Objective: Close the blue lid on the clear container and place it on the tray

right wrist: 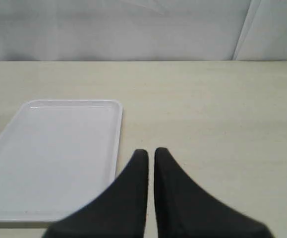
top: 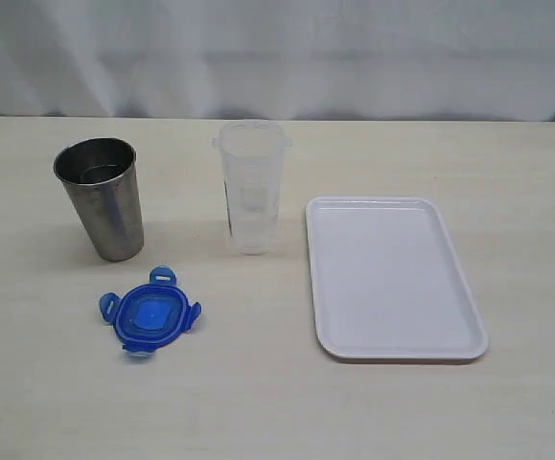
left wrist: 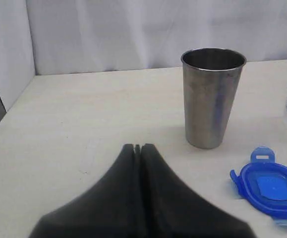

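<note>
On the left of the table (top: 258, 412) stood a steel cup (top: 100, 196), upright and with its mouth open. Just in front of it, toward the near edge, the blue lid (top: 150, 313) lay flat on the table, its four tabs spread outward. It touched neither the cup nor the clear container (top: 251, 187). The lid was roundish, so it had no real long axis to line up with.

The container stood upright near the middle, between the cup and the tray (top: 397, 278), with its mouth open and nothing on it. It was close to the far left corner of the tray but did not touch it. The tray lay flat on the right with nothing in it, its long side running away from the camera.

No arm showed in the exterior view. In its wrist view the left gripper (left wrist: 137, 147) had its fingers pressed together and held nothing. The lid lay ahead of it and off to the side where the container stood, nearer than the cup. The right gripper (right wrist: 147, 151) was also closed and empty, with only a thin slit between its fingers, and it hung just beside the tray. Its view showed no lid.

I judge that the left arm was the nearer one to the lid, and that it would need to open before it goes down.
</note>
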Tool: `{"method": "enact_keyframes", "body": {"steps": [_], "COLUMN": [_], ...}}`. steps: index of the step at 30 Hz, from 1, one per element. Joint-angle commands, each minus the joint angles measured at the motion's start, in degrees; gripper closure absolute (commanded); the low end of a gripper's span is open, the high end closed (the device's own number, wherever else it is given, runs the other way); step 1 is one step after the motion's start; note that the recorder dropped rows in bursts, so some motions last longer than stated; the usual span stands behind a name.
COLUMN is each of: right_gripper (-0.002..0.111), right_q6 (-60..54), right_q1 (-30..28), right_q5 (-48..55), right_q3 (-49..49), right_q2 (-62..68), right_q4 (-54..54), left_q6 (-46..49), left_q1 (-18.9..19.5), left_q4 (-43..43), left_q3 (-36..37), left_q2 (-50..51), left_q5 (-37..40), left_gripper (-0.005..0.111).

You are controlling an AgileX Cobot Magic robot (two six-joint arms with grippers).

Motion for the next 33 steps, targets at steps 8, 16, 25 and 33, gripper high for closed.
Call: {"method": "enact_keyframes", "body": {"steps": [8, 16, 25, 33], "right_gripper": [0.104, 0.104, 0.104, 0.104], "right_q6": [0.0, 0.0, 0.0, 0.0], "right_q1": [-0.4, -0.4, -0.4, -0.4], "right_q5": [-0.6, -0.6, -0.6, -0.6], "right_q3": [0.2, 0.2, 0.2, 0.2], "right_q2": [-0.2, -0.2, -0.2, -0.2], "right_q4": [0.0, 0.0, 0.0, 0.0], "left_q6": [-1.1, -14.2, -17.2, -8.2], "left_q1": [0.1, 0.1, 0.1, 0.1], "left_q4": [-11.1, -2.5, 11.7, 15.0], "left_q3": [0.1, 0.1, -5.3, -6.4], "left_q2": [-0.1, 0.0, 27.8, 61.2], "left_q5": [-22.4, -42.2, -58.9, -72.4], "left_gripper": [0.107, 0.084, 0.021, 0.021]}}
